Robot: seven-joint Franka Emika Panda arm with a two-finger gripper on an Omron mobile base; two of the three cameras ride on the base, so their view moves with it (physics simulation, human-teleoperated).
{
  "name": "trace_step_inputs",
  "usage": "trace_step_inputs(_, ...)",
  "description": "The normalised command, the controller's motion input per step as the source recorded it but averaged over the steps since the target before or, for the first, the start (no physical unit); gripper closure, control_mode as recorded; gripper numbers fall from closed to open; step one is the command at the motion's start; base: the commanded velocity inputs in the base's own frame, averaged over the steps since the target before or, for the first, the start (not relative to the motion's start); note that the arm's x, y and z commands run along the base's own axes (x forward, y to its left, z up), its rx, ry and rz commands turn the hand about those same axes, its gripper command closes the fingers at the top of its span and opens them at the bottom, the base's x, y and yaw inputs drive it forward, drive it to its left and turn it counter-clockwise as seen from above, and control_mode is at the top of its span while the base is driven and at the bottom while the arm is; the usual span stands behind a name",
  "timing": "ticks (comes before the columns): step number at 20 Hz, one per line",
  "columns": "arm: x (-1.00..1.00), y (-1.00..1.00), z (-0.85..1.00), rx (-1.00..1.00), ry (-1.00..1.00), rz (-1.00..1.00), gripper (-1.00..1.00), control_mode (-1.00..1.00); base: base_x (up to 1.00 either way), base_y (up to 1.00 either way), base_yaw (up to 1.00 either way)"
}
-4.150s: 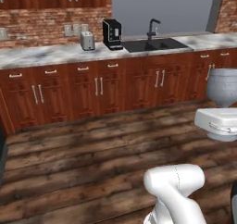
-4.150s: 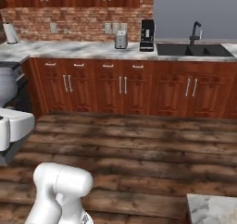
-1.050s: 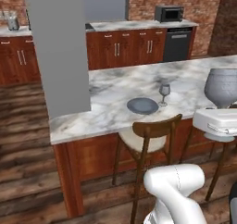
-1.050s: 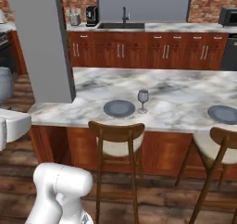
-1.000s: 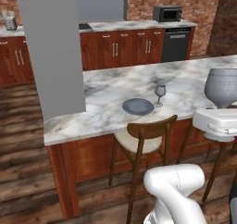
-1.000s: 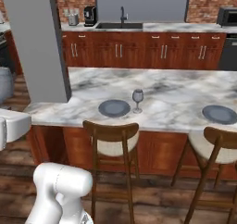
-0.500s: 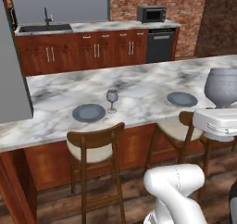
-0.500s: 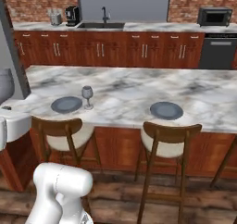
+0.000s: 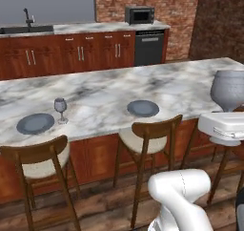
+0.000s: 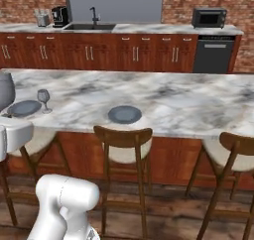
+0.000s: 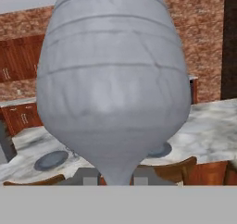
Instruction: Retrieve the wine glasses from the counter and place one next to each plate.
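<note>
Hand view: a wine glass (image 11: 113,86) stands upright just above the tool (image 11: 115,179), its stem running down between the fingertips; the tool appears clamped on the stem, though the contact itself is hidden at the frame's lower edge. The same carried glass shows in the left base view (image 9: 230,89), raised above the near edge of the island desk (image 9: 190,82).

Judged step: carry this glass to the second plate (image 9: 143,108), which has no glass beside it. The first plate (image 9: 35,123) already has a glass (image 9: 60,110) just beside it.

Procedure: keep the glass upright. Approach over the chair back (image 9: 150,127), not through it. Lower the foot onto bare marble beside the plate, not on its rim.

Relative position: the second plate lies well apart from the tool, to its left and lower.
</note>
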Motion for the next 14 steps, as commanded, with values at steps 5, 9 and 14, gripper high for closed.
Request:
trace_step_inputs(5, 0.0, 0.0, 0.0, 0.0, 0.0, 0.0, 1.0, 1.0, 0.01, -1.0, 0.09)
trace_step_inputs(9, 0.0, 0.0, 0.0, 0.0, 0.0, 0.0, 1.0, 1.0, 0.64, -0.85, 0.12)
trace_step_inputs(14, 0.0, 0.0, 0.0, 0.0, 0.0, 0.0, 1.0, 1.0, 0.93, -0.21, 0.02)
